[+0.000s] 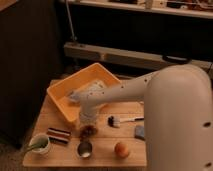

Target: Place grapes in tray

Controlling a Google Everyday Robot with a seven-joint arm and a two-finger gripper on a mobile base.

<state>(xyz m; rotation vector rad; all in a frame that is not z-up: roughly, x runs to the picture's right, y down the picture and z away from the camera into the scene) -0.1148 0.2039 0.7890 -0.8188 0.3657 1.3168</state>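
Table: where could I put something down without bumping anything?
Bare tabletop lies at the left, between the tray and the white bowl. Crowded in front: the tool hangs over the grapes, with metal cup and brush close by.

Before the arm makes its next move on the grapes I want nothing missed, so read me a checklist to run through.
1. Gripper above the small dark reddish-brown bunch of grapes: ok.
2. Grapes gripped: cannot tell.
3. Grapes in the large yellow-orange plastic tray: not ok, on the wooden table before it.
4. Bare floor left in tray: ok.
5. Round orange fruit apart from grapes: ok.
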